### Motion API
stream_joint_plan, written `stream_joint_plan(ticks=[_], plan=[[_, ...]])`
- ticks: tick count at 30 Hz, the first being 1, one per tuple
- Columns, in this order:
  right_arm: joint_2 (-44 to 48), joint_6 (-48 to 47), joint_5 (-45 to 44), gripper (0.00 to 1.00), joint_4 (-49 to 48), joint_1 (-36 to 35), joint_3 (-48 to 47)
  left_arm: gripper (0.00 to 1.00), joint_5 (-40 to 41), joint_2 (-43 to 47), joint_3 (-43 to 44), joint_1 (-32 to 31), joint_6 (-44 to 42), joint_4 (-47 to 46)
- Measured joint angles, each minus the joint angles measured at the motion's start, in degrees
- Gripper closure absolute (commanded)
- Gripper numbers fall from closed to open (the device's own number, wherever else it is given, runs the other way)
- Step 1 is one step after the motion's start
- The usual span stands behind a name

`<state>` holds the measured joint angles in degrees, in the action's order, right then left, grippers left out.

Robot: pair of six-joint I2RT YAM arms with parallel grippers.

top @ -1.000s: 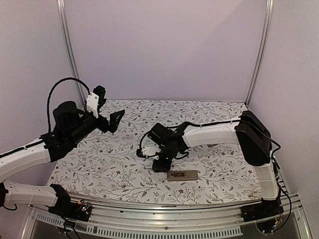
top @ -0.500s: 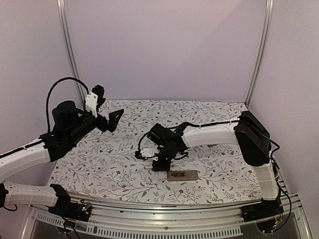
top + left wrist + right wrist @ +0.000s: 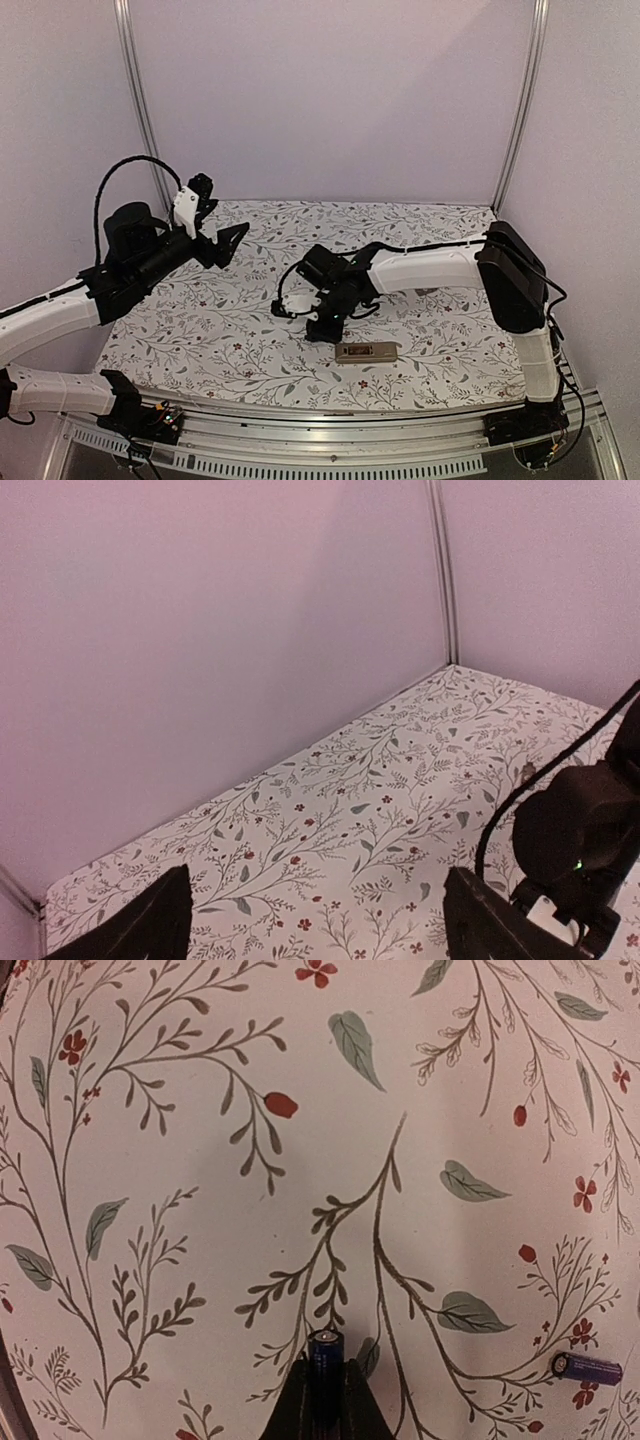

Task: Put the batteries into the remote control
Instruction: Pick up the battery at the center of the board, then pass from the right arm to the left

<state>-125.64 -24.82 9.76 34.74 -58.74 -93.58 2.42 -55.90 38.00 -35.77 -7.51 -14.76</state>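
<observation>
Right gripper [image 3: 323,1405] is clamping one battery [image 3: 323,1348] at its tips. Other battery [image 3: 585,1367] is lying nearby on cloth [image 3: 200,1210]. Remote control [image 3: 366,351] is resting just beside that arm. Left gripper [image 3: 315,925] is gaping, empty. Advisable: grip firmly, align battery with compartment.

The right claw [image 3: 320,328] closes from a partly open setting onto one battery [image 3: 324,1348], which is now pinched upright between its fingertips. The claw sits in nearly the same place beside the remote control [image 3: 366,352] as before. The right arm's elbow [image 3: 512,278] shifts slightly right.
</observation>
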Motion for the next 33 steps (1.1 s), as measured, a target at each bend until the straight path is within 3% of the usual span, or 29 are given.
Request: stream_joint_plan(ticks=[6,14,18,23,33], plan=[[8.9,0.66,5.01,1.0,0.61,2.75,3.98,0.2,-10.05,0.0,0.0,-2.93,-6.84,4.15],[25.53,4.68,10.62,1.0,1.9,6.86,8.94,0.24,-13.73,2.4,-1.99,-17.97,-28.74,9.62],[29.97,7.96,12.07,1.0,2.82,6.6,10.45,0.28,-10.34,2.58,-3.93,-23.69,-40.37,5.22],[32.15,12.28,13.46,1.0,3.67,6.51,12.24,0.34,-2.01,-6.16,-4.7,-30.99,-55.69,-2.38],[34.07,16.7,15.19,1.0,3.85,5.09,15.04,0.37,4.0,-15.28,-5.09,-32.11,-68.28,-10.16]])
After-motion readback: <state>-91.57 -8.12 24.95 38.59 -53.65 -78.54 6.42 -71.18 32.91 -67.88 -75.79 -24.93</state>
